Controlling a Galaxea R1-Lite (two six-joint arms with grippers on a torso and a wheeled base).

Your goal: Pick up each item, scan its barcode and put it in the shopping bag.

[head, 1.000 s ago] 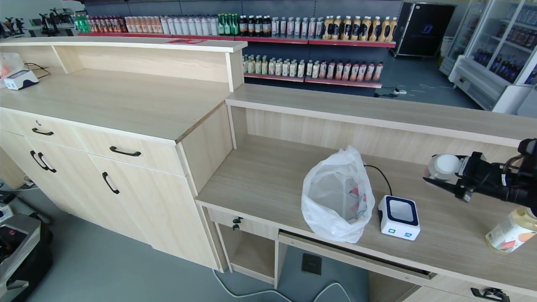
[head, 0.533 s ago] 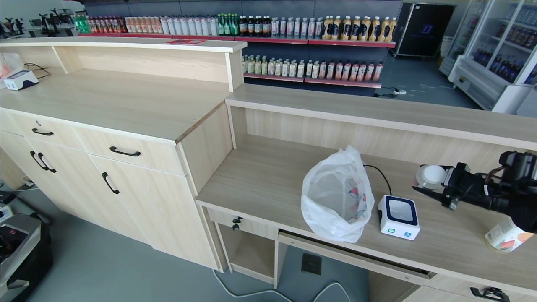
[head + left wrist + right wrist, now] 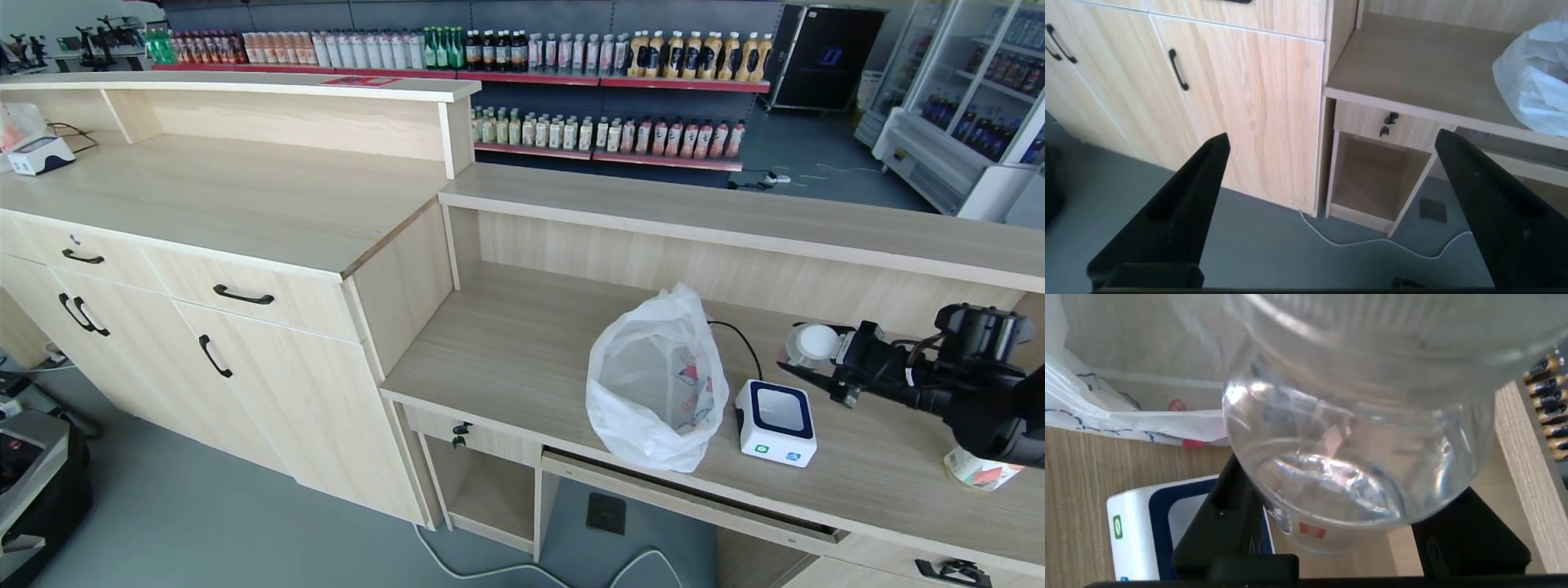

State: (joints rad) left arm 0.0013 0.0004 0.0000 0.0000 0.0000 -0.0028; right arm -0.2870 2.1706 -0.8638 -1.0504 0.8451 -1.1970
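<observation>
Bottle [image 3: 810,343], white-capped, stood roughly upright in our right gripper [image 3: 820,363], fingers clamped on it, at the right of the head view, just above the scanner [image 3: 776,421]. The bag [image 3: 653,384] stood just left of the scanner on the counter [image 3: 522,343]. Our left gripper [image 3: 1331,139] hung with fingers spread above the floor [image 3: 1282,245]. We saw a second bottle [image 3: 976,471] at the lower right edge.

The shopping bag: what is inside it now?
The shopping bag stands open on the counter. Through its mouth only its own thin plastic and a red and blue print show, no item. The crumpled front wall covers its bottom, so that part is unseen.
</observation>
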